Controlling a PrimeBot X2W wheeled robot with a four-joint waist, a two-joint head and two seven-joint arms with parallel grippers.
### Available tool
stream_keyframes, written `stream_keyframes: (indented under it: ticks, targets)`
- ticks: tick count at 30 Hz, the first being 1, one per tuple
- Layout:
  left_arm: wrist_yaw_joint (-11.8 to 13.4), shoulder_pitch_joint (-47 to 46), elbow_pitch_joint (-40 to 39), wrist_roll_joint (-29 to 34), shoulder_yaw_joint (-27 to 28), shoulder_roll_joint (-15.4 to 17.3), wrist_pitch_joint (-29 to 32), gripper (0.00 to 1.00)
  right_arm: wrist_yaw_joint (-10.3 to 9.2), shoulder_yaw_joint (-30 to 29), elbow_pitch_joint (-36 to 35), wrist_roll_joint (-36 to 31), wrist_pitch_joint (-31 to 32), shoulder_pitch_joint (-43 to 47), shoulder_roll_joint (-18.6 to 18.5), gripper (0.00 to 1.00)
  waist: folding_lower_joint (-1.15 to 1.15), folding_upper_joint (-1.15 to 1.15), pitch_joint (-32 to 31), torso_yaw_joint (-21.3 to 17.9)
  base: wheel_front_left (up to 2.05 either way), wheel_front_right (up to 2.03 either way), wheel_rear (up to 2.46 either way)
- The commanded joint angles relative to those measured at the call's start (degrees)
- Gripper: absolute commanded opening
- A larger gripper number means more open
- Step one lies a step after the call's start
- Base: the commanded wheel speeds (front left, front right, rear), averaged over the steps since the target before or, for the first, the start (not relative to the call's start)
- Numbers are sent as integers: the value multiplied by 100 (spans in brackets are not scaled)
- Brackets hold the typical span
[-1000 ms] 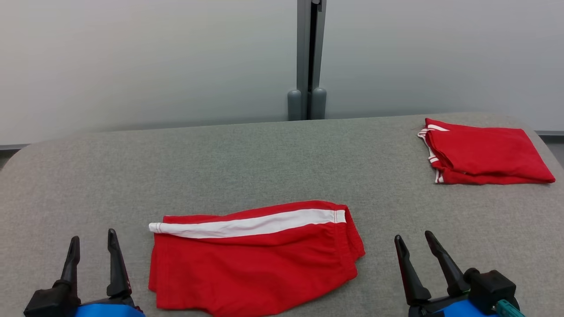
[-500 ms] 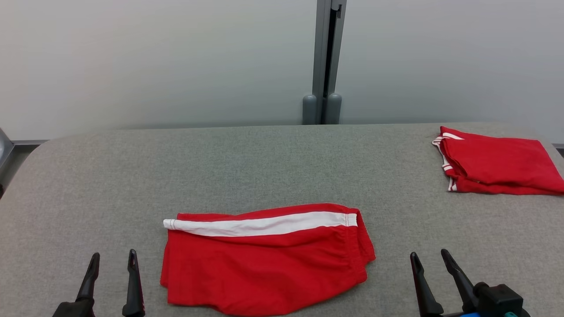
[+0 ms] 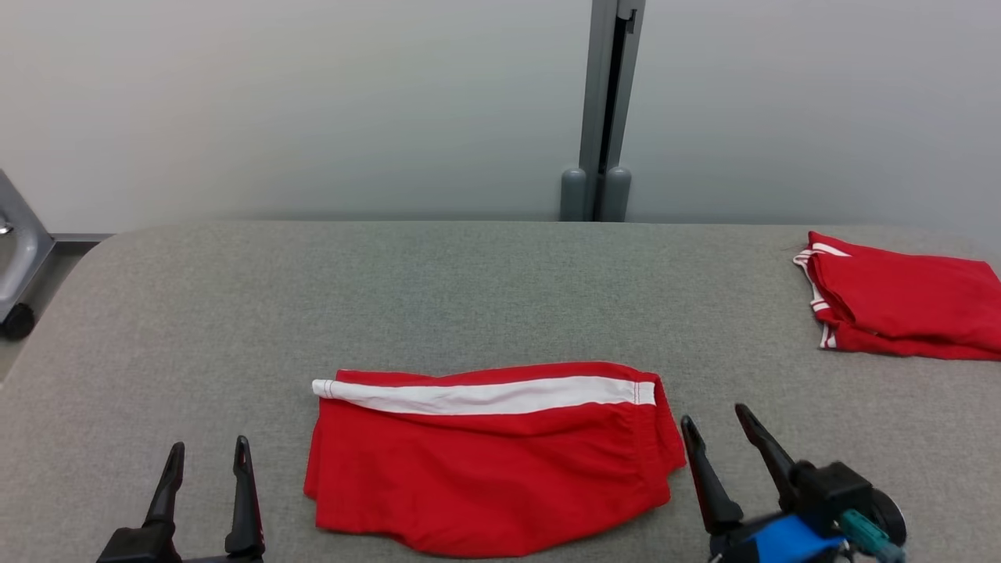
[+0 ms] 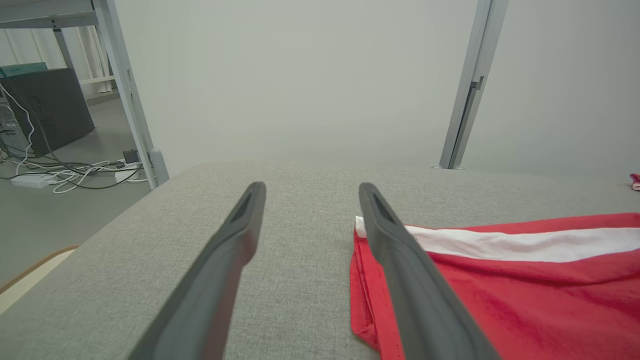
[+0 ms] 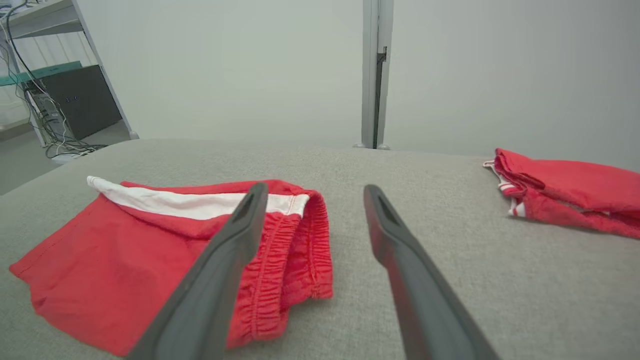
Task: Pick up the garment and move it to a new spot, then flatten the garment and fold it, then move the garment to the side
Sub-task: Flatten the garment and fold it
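The garment (image 3: 493, 461), red shorts with a white side stripe, lies folded flat near the front of the grey fabric table (image 3: 469, 297). My left gripper (image 3: 209, 446) stands open a short way to the left of it, holding nothing. My right gripper (image 3: 715, 415) is open, and its left finger is right beside the elastic waistband end. In the left wrist view the open left gripper (image 4: 311, 189) has the garment's (image 4: 500, 290) hem corner by its right finger. In the right wrist view the right gripper (image 5: 315, 187) is open, with the garment's (image 5: 150, 250) waistband behind its left finger.
A second folded red garment (image 3: 899, 301) lies at the table's far right (image 5: 565, 192). A grey post (image 3: 606, 109) stands against the pale wall behind. A wheeled frame (image 3: 16, 266) is off the left edge. Cables and a dark box (image 4: 50, 107) sit on the floor.
The head camera has turned, shifting the whole picture to the right. My right gripper has come closer to the garment's waistband end. The left gripper sits lower in the picture.
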Motion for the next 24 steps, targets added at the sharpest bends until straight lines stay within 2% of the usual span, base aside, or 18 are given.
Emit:
stream_keyframes:
  ticks: [1, 6, 12, 18, 21, 24]
  targets:
    - [-23, -62, 14, 50, 9, -36, -23, 100, 1, 81, 107, -98, -17, -246, -18, 100, 0, -1, 29, 57, 0, 0, 0]
    - [-98, -138, 44, 113, 75, -123, -23, 100, 1, 217, 808, -364, -16, -1054, -20, 100, 0, -1, 105, 222, 0, 0, 0]
    - [-154, -225, 28, 192, 121, -219, -23, 100, 1, 119, 2046, -555, 36, -1740, -17, 100, 0, -1, 291, 398, 0, 0, 0]
    - [-164, -289, 34, 249, 165, -303, -23, 100, 1, -87, 3187, -637, 17, -2058, -19, 100, 0, -1, 433, 456, 0, 0, 0]
    - [-186, -312, 56, 277, 201, -334, -23, 100, 1, -67, 3677, -203, 10, -2095, -18, 100, 0, -1, 447, 457, 0, 0, 0]
    - [-210, -333, 87, 297, 245, -351, -23, 100, 1, 289, 3968, 334, 3, -2126, -18, 100, 0, -1, 431, 430, 0, 0, 0]
